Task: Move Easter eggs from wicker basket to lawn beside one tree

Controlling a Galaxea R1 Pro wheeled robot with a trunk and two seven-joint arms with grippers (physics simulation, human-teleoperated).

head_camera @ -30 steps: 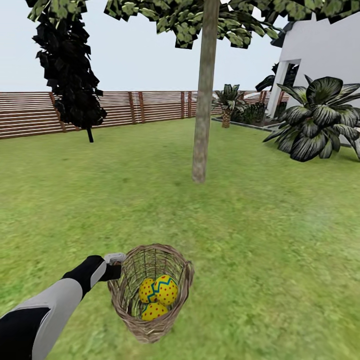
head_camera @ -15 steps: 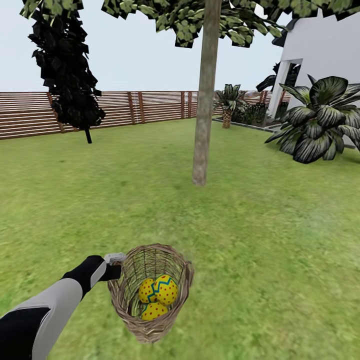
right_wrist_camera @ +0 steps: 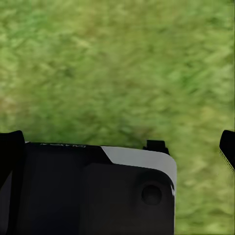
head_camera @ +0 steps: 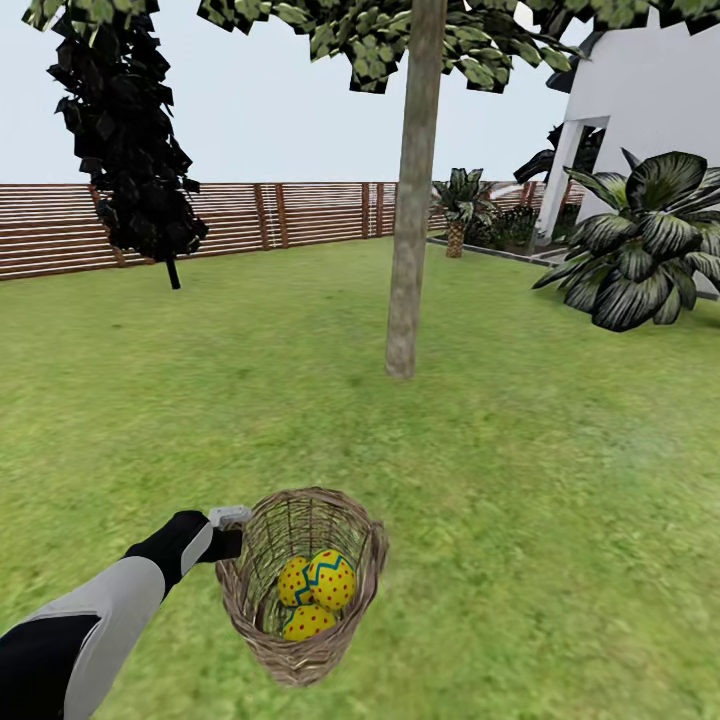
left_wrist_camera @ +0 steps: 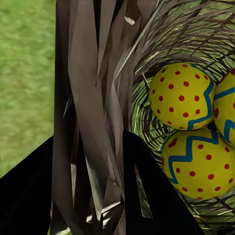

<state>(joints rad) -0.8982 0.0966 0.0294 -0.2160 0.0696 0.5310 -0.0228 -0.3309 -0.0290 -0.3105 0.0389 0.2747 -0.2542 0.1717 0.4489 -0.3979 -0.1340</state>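
The wicker basket (head_camera: pixel 362 570) sits low in the head view over the lawn (head_camera: pixel 520 480), tilted. All three Easter eggs (head_camera: pixel 330 578) lie inside it, yellow with red dots and blue zigzags. My left gripper (head_camera: pixel 235 528) is shut on the basket's rim. In the left wrist view its dark fingers (left_wrist_camera: pixel 144 186) stand either side of the woven wall (left_wrist_camera: pixel 93 98), with the eggs (left_wrist_camera: pixel 182 96) just beyond. The tree (head_camera: pixel 408 250) with the pale trunk stands ahead, several basket widths away. My right gripper (right_wrist_camera: pixel 118 139) is open above grass.
A brown slat fence (head_camera: pixel 300 210) runs across the back. A dark-foliage thin tree (head_camera: pixel 135 150) stands at the left, broad-leaved plants (head_camera: pixel 640 240) and a white house (head_camera: pixel 650 100) at the right. A small palm (head_camera: pixel 455 205) grows near the fence.
The whole head view has shifted a little: the pale trunk's base sits lower and nearer. The basket, eggs and left gripper keep their place in the picture.
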